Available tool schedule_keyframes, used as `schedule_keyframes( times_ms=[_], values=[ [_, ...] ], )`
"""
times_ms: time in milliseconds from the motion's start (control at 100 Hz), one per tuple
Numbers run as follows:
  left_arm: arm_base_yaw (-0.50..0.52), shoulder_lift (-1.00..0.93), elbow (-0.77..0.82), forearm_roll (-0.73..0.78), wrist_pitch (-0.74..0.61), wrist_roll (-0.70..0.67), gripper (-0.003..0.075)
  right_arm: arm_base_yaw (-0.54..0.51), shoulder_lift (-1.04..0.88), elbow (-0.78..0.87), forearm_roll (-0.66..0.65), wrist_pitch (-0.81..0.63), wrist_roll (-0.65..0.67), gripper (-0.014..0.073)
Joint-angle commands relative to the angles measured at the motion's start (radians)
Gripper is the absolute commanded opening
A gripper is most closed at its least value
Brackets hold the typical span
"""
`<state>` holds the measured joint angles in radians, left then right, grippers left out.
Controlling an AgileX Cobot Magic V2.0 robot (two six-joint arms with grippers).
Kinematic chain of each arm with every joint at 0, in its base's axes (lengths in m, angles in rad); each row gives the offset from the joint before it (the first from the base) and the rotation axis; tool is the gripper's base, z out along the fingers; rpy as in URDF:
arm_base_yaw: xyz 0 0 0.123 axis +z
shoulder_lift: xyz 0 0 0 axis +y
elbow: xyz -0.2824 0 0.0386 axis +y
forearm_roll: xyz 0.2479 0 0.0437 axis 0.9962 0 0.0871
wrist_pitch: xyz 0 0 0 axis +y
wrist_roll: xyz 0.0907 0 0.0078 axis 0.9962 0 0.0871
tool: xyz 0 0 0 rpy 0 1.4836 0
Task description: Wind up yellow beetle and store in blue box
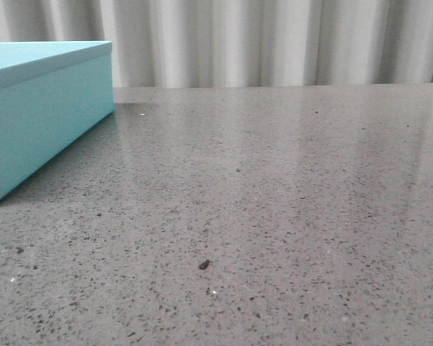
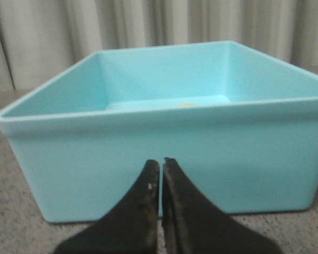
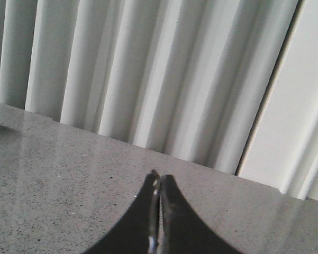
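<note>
1. Right now my left end effector (image 2: 161,166) has its two dark fingers pressed together with nothing between them, and it sits low, just in front of the near wall of the blue box (image 2: 164,159).
2. My right end effector (image 3: 159,182) is likewise closed on nothing, poised over bare grey worktop (image 3: 69,164) with pale curtains (image 3: 148,69) behind it.
3. From the left wrist, the box is open at the top and I can see down to its floor, where a small pale yellowish spot (image 2: 188,105) lies near the far wall. It is too small and blurred to say whether that is the yellow beetle.
4. In the front view the box (image 1: 43,115) stands at the far left of the worktop (image 1: 274,216), and no toy car shows anywhere on the surface; only a small dark speck (image 1: 204,264) lies in the foreground.
5. My judgement: the car is either already in the box or out of sight, so the task looks near its end or not properly begun.
6. To do the step well, I should first confirm what that spot is, looking from higher over the rim.
7. If a reach inside is needed, I should open the fingers before descending and keep clear of the box walls so it does not slide.
</note>
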<state>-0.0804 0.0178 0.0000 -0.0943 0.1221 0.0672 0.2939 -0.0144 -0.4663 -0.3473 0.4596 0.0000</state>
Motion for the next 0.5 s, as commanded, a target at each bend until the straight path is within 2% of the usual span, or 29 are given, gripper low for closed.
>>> schedule_keyframes(
  times_ms=[0,110,490],
  values=[
    [0.002,0.011,0.024,0.009,0.019,-0.067,-0.0021,-0.001,-0.005,-0.023,-0.021,-0.08,0.0,-0.0053],
    [0.002,0.011,0.024,0.002,0.13,-0.067,-0.0021,-0.001,-0.005,-0.023,-0.021,-0.08,0.0,-0.0053],
    [0.002,0.003,0.024,0.001,0.13,-0.074,-0.0021,-0.001,-0.005,-0.023,-0.021,-0.08,0.0,-0.0053]
  ],
)
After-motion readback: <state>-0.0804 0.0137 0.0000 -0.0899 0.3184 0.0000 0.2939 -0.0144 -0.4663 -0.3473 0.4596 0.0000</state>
